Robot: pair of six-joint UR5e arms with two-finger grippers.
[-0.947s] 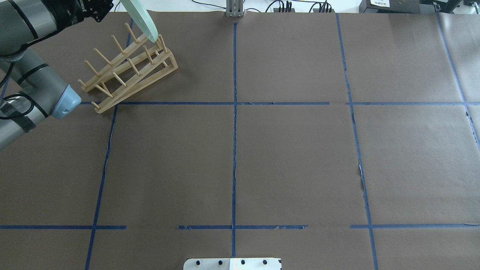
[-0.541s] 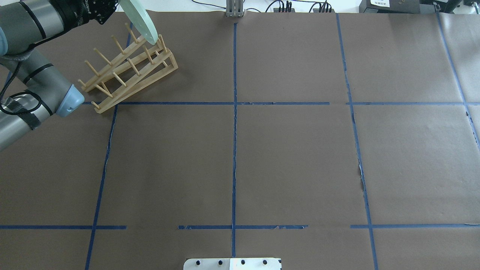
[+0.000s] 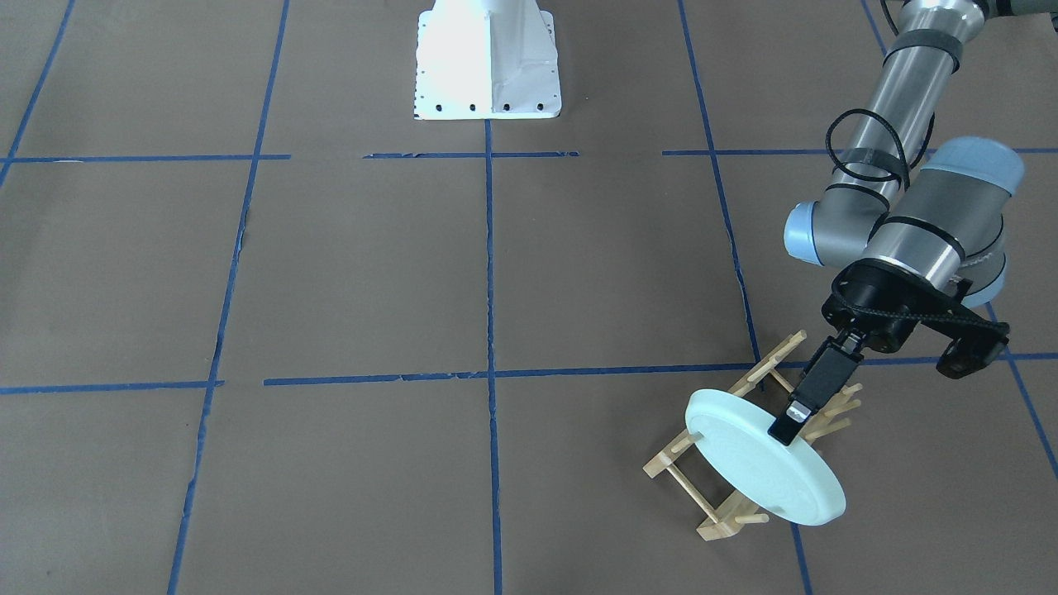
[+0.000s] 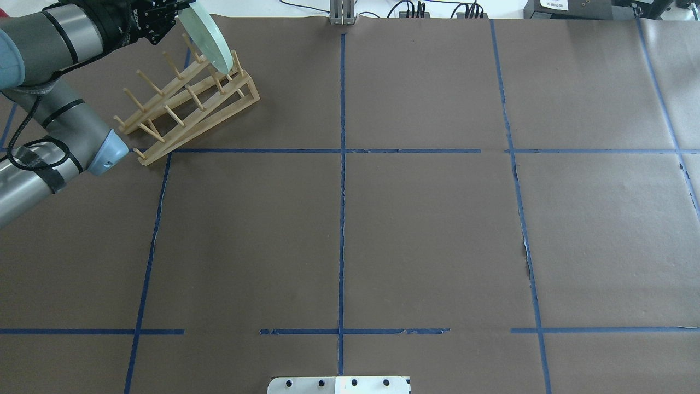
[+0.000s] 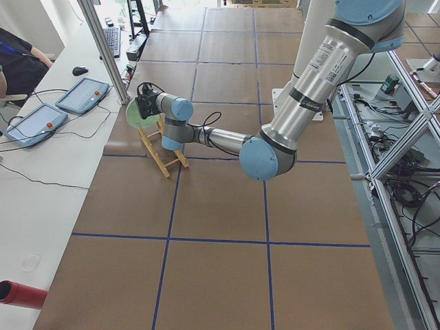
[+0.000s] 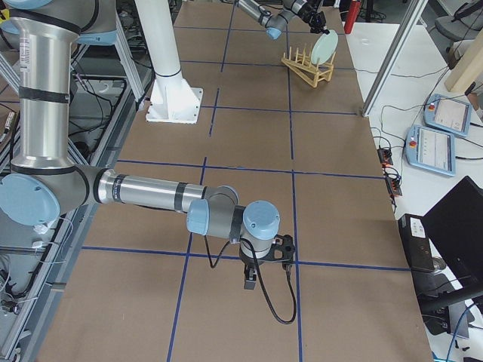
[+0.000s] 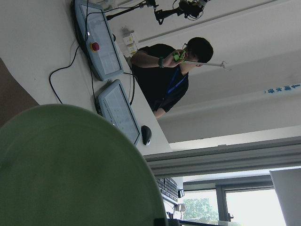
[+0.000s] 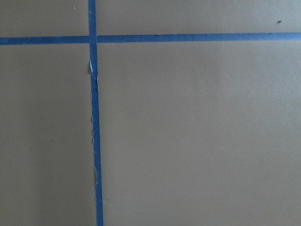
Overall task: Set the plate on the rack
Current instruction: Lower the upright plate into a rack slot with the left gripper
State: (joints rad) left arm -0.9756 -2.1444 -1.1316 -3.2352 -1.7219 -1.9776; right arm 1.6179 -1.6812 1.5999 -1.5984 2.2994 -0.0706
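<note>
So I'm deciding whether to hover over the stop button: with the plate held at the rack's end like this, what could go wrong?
1. The left gripper pinches the plate only at its rim, and the plate hangs tilted; it might pivot or slip.
2. The plate is by the rack's last pegs, so it may catch a peg tip or miss the end slot.
3. The rack looks light and loose; a push could shift it.

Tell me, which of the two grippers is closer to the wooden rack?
Left. The left gripper holds the plate directly over the rack; the right gripper hangs far away, toward the table's opposite end.
</note>
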